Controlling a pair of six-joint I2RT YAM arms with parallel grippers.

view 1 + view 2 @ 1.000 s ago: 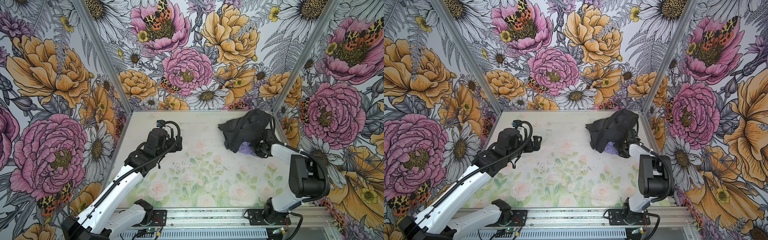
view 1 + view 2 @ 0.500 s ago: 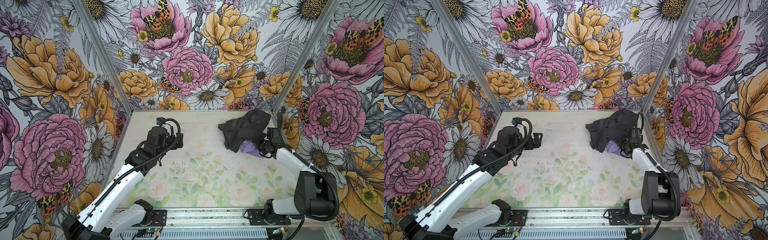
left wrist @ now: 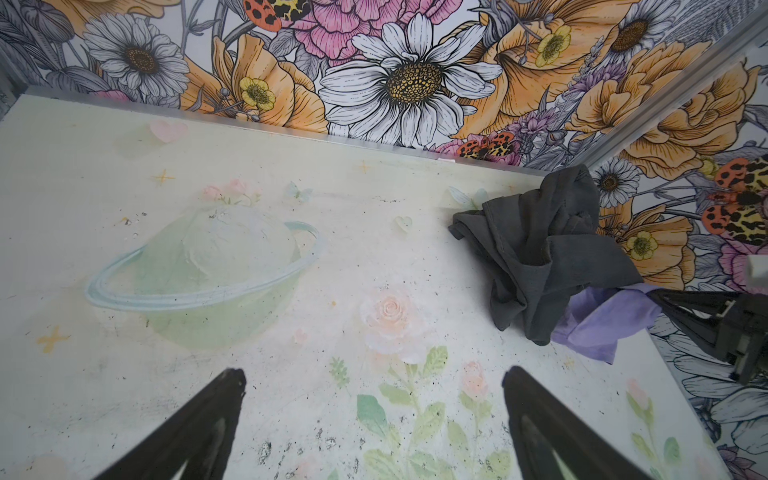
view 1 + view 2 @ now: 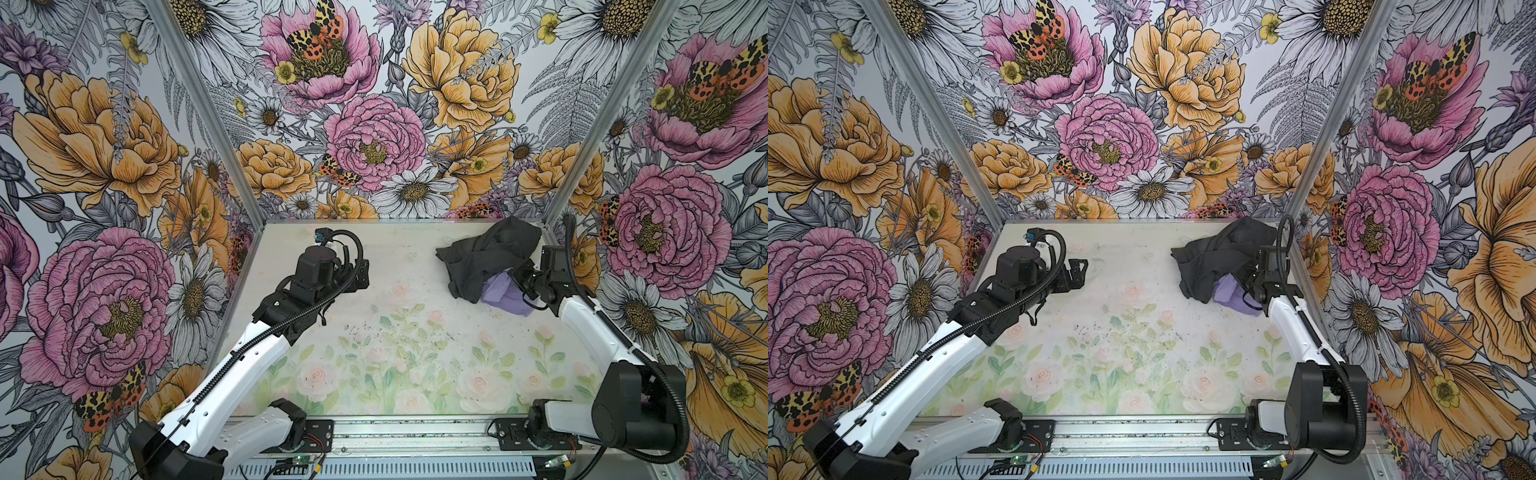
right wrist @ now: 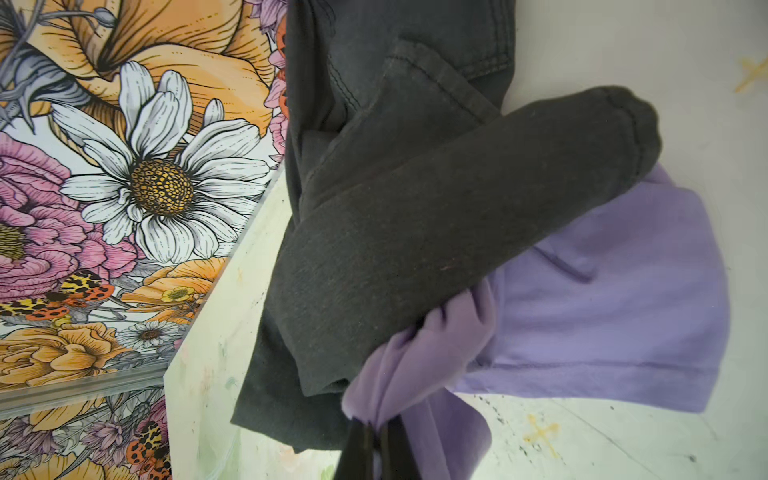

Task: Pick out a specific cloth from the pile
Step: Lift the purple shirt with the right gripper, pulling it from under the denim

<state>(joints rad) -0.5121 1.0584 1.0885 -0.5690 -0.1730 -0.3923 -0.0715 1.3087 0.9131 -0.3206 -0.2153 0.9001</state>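
- Right tool (image 5: 376, 432) has pinched and pulled one thin lavender cloth (image 4: 505, 293) further from under one charcoal-black garment (image 4: 486, 257).
- Its pinched end points toward the right wall.
- Left tool (image 3: 372, 374) is spread wide.

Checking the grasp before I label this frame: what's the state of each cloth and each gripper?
lavender cloth: bunched edge pinched by the right gripper, part tucked under the dark garment, the rest lying on the table.
charcoal garment: crumpled heap, draped over part of the lavender cloth, not gripped.
right gripper: shut on the lavender cloth.
left gripper: open, empty, over bare table, well clear of both cloths.
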